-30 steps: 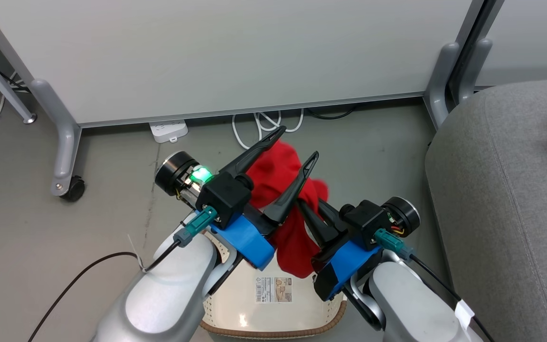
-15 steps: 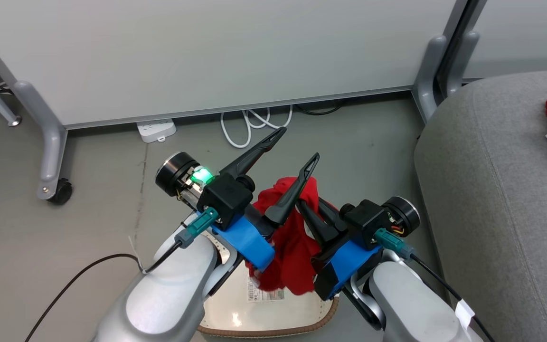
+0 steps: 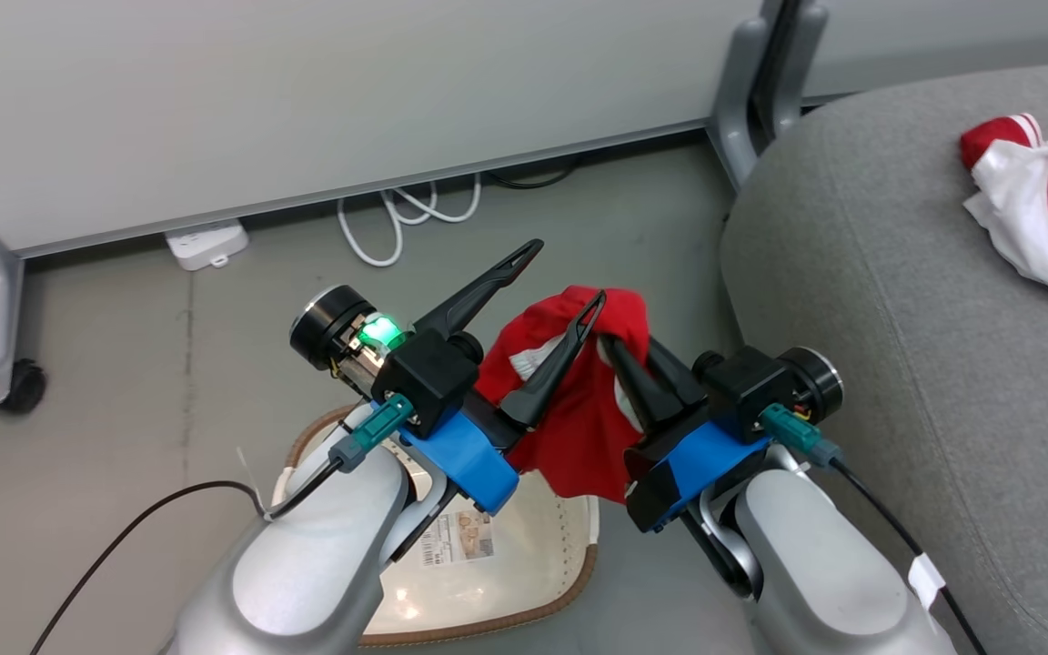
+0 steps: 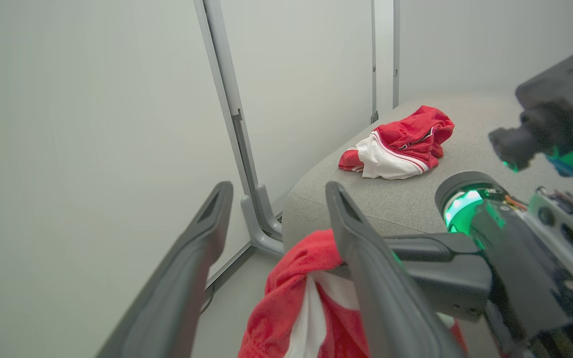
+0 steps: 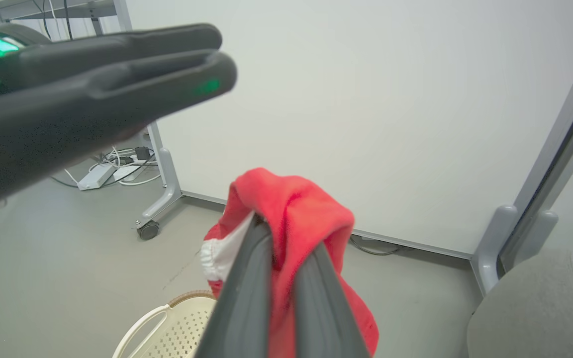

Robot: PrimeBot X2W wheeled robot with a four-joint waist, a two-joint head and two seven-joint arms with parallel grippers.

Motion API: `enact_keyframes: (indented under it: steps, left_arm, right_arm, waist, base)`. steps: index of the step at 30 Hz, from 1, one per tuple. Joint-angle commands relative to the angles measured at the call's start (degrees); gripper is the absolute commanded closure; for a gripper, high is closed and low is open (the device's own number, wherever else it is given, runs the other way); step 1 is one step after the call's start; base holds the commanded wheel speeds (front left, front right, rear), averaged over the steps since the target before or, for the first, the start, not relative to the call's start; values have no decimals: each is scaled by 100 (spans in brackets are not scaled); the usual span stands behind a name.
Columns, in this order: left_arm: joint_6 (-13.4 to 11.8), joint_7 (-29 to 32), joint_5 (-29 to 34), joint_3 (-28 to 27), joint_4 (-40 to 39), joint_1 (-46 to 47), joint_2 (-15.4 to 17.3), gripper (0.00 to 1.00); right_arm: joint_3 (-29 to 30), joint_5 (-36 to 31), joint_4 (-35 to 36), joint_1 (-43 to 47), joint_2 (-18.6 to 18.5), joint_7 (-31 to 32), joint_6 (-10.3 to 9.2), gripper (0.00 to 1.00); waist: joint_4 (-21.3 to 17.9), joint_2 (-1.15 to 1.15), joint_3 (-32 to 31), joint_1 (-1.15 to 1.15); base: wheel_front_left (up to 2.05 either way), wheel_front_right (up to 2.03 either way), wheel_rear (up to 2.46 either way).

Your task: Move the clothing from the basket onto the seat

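Sprawling at the right, the large light grey woven-fabric seat (image 3: 897, 346) carries one red-and-white sports garment (image 3: 1038, 214), while the cream perforated plastic basket (image 3: 533, 557) sits on the floor under the arms. Over the basket's edge hangs the second red garment (image 3: 579, 432), pinched at its top by the clenched right gripper (image 3: 621, 346); the left gripper (image 3: 568, 270) gapes beside it, holding nothing.

Soft even light is washing over everything, hardly casting shadows. Glare is bouncing off the basket (image 3: 524, 555) floor. Wrist views are bending at the edges, and the left end effector (image 5: 223, 57) is blurring up close.
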State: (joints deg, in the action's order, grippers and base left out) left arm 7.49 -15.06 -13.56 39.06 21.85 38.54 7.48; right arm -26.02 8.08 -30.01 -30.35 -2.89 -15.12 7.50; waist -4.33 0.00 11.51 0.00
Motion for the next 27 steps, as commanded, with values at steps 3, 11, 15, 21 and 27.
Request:
enact_keyframes:
  steps: [3,11,15,21,27]
  left_arm:
    - [-6,-18,16,0,-7,99,58,0]
    - [-6,-17,14,99,17,203,163,0]
    - [-6,-17,6,155,40,254,213,0]
    - [-7,-17,14,278,69,258,249,0]
    - [-7,-17,-11,454,104,275,282,0]
  right_arm:
    - [160,-56,91,-64,3,-4,-2,100]
    - [722,-155,326,34,4,-4,-2,100]
    - [1002,-192,450,133,2,-4,-3,100]
    - [1410,-269,610,250,2,-4,-2,100]
    - [1729,-309,757,355,4,-4,-2,100]
  waist:
    - [-285,0,160,0]
    - [-794,0,438,0]
    - [-1024,0,549,0]
    - [-1341,0,694,0]
    - [-1616,0,815,0]
  base:
    - [0,0,0]
    - [0,0,0]
    - [0,0,0]
    - [0,0,0]
    - [0,0,0]
